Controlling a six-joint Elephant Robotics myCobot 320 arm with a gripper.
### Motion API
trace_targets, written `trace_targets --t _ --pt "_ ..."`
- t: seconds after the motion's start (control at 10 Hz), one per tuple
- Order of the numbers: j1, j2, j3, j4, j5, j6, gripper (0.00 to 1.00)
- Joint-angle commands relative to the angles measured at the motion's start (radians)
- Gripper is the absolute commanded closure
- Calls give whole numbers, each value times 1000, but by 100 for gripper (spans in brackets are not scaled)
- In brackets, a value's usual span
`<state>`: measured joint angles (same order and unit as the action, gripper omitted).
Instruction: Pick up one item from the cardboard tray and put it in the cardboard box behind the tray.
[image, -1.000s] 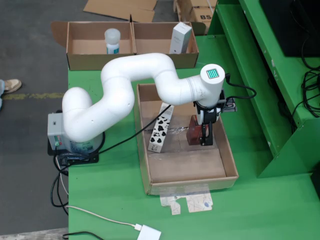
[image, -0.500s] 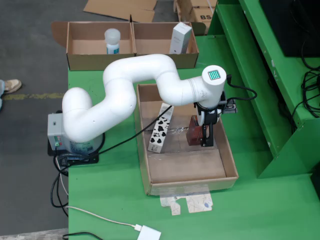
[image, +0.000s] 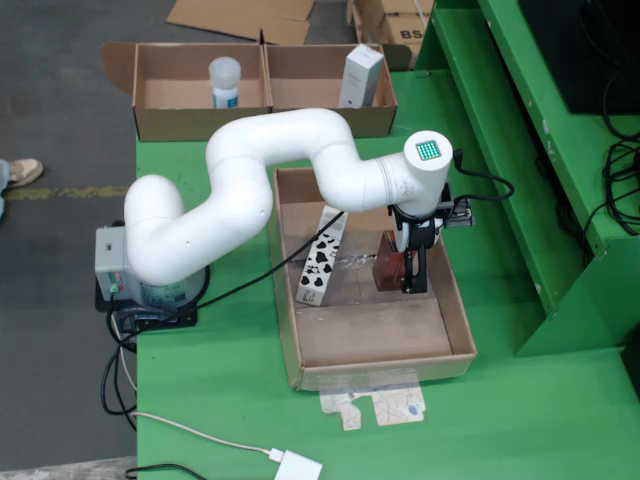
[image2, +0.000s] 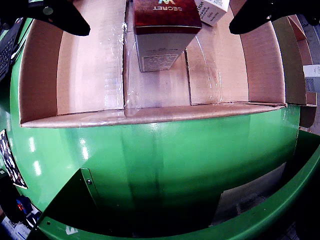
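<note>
In the wrist view the dark-red carton (image2: 165, 17) stands in the cardboard tray (image2: 150, 116) directly between the spread fingers (image2: 60, 17), untouched, its long axis upright in the fixed view.

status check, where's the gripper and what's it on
Gripper low in the shallow cardboard tray, fingers open either side of the dark red box, not closed on it. White box with black patterns lies alongside, apart. Nothing blocking.
</note>
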<state>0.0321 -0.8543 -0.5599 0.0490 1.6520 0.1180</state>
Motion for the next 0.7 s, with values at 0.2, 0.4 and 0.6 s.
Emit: trace_targets --t 0.2,0.4,0.6 --pt "-3 31 22 13 2 -5 0" --pt "-3 31 22 13 2 -5 20" --pt "-3 31 22 13 2 -5 40"
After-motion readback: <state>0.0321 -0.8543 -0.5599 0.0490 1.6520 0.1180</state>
